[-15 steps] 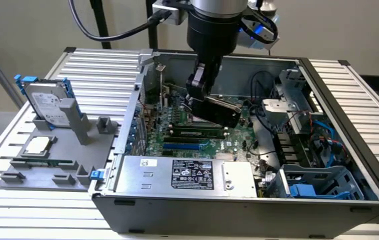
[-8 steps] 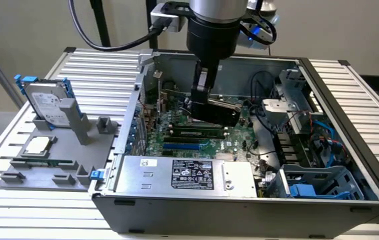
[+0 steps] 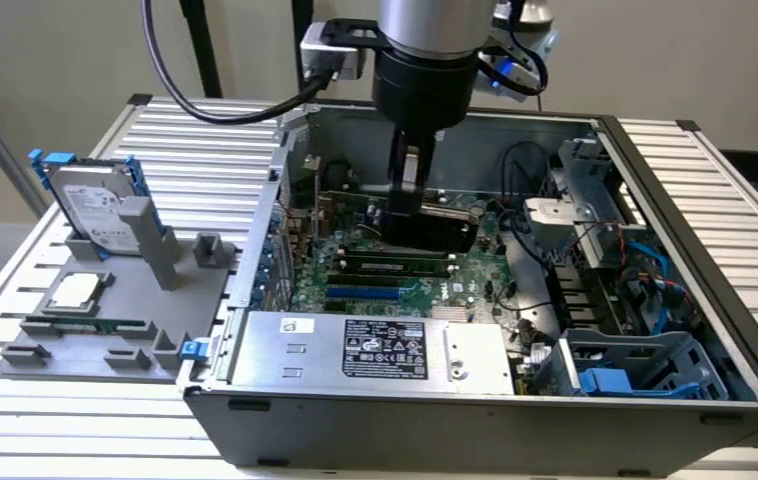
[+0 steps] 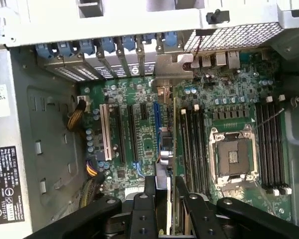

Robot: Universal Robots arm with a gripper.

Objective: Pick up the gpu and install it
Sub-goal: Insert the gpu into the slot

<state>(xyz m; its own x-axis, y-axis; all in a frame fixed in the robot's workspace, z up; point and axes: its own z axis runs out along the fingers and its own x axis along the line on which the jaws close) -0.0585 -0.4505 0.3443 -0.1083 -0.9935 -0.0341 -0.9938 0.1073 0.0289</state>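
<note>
Well, the arm reaches straight down into the open computer case [image 3: 486,430], which lies open side up on the slatted table [image 3: 192,130]. The gripper [image 3: 410,200] has its jaws drawn in narrow, clamped on the upper edge of the gpu [image 3: 435,232]. The gpu stands on edge over the motherboard [image 3: 312,290], black cooler face toward the exterior camera, lower edge still above the board. It does not sit in a slot yet.

Wrist view: the gripper [image 4: 166,191] looks down along the card. The gpu [image 4: 175,144] shows edge-on as a thin line running between the blue slot [image 4: 156,124] and the memory slots [image 4: 194,144]. A silver end bracket [image 4: 172,64] sits at the rear wall of the case, in line with the row of blue clips [image 4: 109,45]. A white slot [image 4: 106,132] lies farther off on the blue slot's side. The processor socket [image 4: 234,157] lies on the far side of the memory slots.

Outside the case, at the exterior view's left, a grey holder [image 3: 79,352] on the table carries three things:
- a hard drive [image 3: 96,215] with blue rails, standing upright
- a processor chip [image 3: 75,292], lying flat
- a memory stick [image 3: 86,325]

All three are well apart from the gripper.

The power supply [image 3: 366,350] runs along the case's near wall. A blue drive cage [image 3: 633,375] sits in the corner at the exterior view's right.
</note>
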